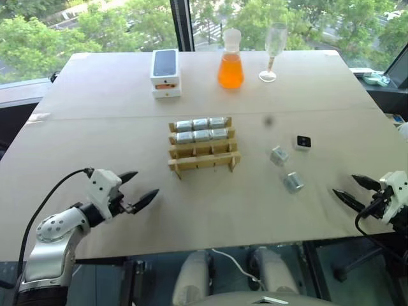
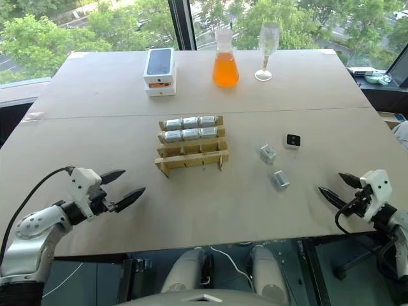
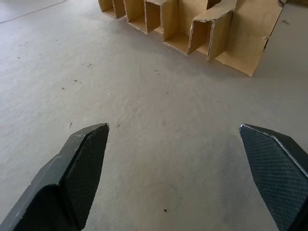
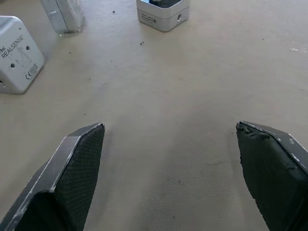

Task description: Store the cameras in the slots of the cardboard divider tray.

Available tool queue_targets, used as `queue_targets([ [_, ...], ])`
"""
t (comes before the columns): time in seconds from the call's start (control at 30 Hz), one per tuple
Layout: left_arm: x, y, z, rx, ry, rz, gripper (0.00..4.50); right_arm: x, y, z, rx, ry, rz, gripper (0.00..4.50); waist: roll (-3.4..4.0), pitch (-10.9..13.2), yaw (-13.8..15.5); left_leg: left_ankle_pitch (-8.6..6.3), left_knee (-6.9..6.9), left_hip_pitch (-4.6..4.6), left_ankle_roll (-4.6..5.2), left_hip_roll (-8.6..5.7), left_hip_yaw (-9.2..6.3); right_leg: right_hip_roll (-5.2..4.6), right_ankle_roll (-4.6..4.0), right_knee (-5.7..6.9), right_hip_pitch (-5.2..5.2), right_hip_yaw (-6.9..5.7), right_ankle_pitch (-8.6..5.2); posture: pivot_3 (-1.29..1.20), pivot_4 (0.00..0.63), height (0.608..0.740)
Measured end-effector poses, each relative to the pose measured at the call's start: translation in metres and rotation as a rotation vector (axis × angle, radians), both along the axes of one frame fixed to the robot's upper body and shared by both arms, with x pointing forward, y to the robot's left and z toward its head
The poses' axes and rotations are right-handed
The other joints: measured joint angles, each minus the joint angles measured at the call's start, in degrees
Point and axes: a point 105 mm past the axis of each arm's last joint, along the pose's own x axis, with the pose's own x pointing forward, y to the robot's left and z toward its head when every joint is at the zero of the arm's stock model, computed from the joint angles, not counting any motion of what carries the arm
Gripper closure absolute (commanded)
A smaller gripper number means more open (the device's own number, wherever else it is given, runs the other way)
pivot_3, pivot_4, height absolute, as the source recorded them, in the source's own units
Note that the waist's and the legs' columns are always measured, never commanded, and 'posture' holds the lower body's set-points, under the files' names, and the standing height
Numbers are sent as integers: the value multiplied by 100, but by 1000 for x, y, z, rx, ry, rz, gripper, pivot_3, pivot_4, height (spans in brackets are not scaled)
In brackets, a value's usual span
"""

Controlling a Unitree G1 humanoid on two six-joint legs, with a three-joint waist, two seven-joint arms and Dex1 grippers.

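The tan cardboard divider tray (image 1: 204, 153) stands in the middle of the table. Its two far rows hold several silver-grey cameras (image 1: 201, 130); the two near rows are empty. Three loose cameras lie to the tray's right: one with its black face up (image 1: 303, 141), one tilted (image 1: 278, 155) and one nearer the front (image 1: 292, 182). My left gripper (image 1: 145, 183) hovers open over the table, left of and nearer than the tray, holding nothing. My right gripper (image 1: 344, 184) is open and empty at the table's right front, pointing toward the loose cameras (image 4: 17, 53).
At the back of the table stand a white phone box (image 1: 165, 72), a flask of orange liquid (image 1: 230, 60) and a tall clear glass (image 1: 274, 51). The table's front edge runs just below both grippers. Bare tabletop lies between the tray and my left gripper.
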Motion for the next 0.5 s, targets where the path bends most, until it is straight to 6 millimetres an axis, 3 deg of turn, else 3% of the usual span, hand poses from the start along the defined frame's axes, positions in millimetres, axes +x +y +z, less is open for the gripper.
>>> queue_targets([
  [0.23,-15,-24,29,-92,22,-224,0,-9,46,16,54,6,99,159,0,0,-2,0,2,-1,-2,9,2,-9,0,3,-3,-1,0,0,150,740],
  [0.5,-10,-53,80,3,-88,-458,0,-10,94,13,111,29,59,159,5,1,3,0,2,-5,-3,8,9,4,0,2,-7,2,0,0,150,740],
])
